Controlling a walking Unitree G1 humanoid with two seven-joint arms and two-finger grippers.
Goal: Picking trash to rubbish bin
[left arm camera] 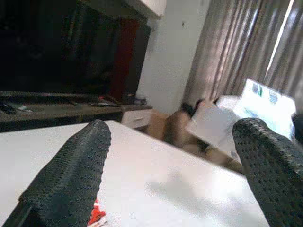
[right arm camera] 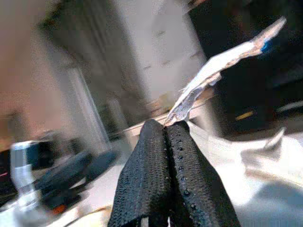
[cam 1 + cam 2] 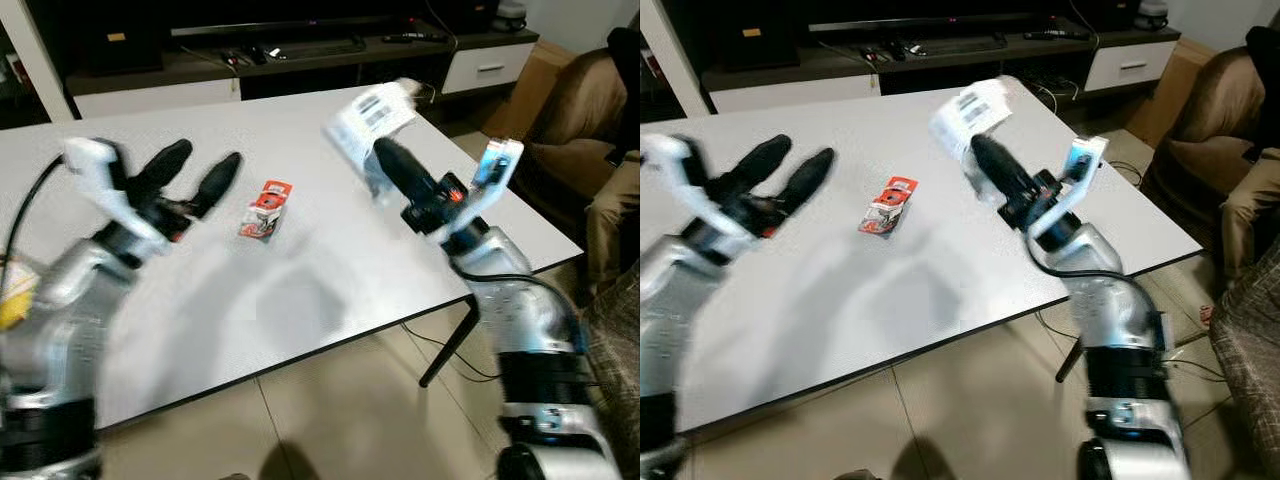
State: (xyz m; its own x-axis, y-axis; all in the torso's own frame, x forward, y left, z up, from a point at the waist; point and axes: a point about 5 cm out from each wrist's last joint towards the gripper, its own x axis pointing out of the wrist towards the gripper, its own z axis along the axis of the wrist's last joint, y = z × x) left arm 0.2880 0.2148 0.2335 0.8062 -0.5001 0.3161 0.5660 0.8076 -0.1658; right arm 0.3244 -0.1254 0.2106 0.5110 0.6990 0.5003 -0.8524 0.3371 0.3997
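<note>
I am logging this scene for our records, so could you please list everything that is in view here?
white wrapper: one, white with a barcode label, held up above the table in the right gripper.
red packet: one, red and white, lying on the table between the two arms.
table: one, white top with a dark edge and black leg.
TV cabinet: one, dark with white drawers, behind the table, small items on it.
armchair: one, brown, beyond the table on the robot's right.
person's leg: one, tan trousers, at the right edge.
left gripper: one, black fingers, open above the table.
right gripper: one, black fingers, shut on the wrapper.
</note>
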